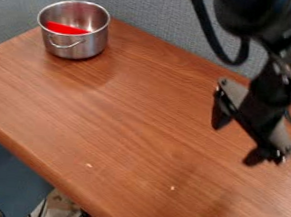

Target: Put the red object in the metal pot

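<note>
The metal pot (74, 29) stands at the far left corner of the wooden table (120, 117), shiny and round. Inside it lies the red object (67, 29), a flat bright red patch on the pot's bottom. My gripper (241, 135) hangs at the right side of the table, far from the pot, pointing steeply down. Its two black fingers (224, 109) stand wide apart with nothing between them.
A grey-blue wall runs behind the table. The table's front edge cuts diagonally across the lower left, with floor and clutter below it. Black cables loop above the arm at the top right.
</note>
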You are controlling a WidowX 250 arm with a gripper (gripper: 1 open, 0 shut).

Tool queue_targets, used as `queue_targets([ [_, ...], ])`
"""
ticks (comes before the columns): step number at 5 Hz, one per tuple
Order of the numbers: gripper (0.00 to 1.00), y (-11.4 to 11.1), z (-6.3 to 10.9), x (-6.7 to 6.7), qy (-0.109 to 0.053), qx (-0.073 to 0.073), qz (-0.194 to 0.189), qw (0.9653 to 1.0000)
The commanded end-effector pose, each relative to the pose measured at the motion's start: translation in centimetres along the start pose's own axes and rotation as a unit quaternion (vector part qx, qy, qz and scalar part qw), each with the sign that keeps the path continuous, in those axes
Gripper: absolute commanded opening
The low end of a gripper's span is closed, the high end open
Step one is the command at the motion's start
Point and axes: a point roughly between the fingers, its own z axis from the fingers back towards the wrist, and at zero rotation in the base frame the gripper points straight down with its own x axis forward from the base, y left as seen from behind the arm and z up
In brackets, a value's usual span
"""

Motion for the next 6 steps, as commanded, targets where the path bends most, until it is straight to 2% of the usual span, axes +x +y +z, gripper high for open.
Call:
queue_targets([
  [1,1.00,3.4,2.5,2.7,-0.031,-0.012,0.034,0.9989],
  [2,1.00,4.7,2.5,4.0,-0.031,0.003,0.061,0.9976],
  [3,1.00,4.9,1.4,5.6,-0.029,0.014,0.088,0.9956],
  [5,1.00,4.8,1.0,8.6,-0.026,0.054,0.149,0.9870],
  [6,1.00,5.0,0.9,9.5,-0.019,0.075,0.169,0.9826],
])
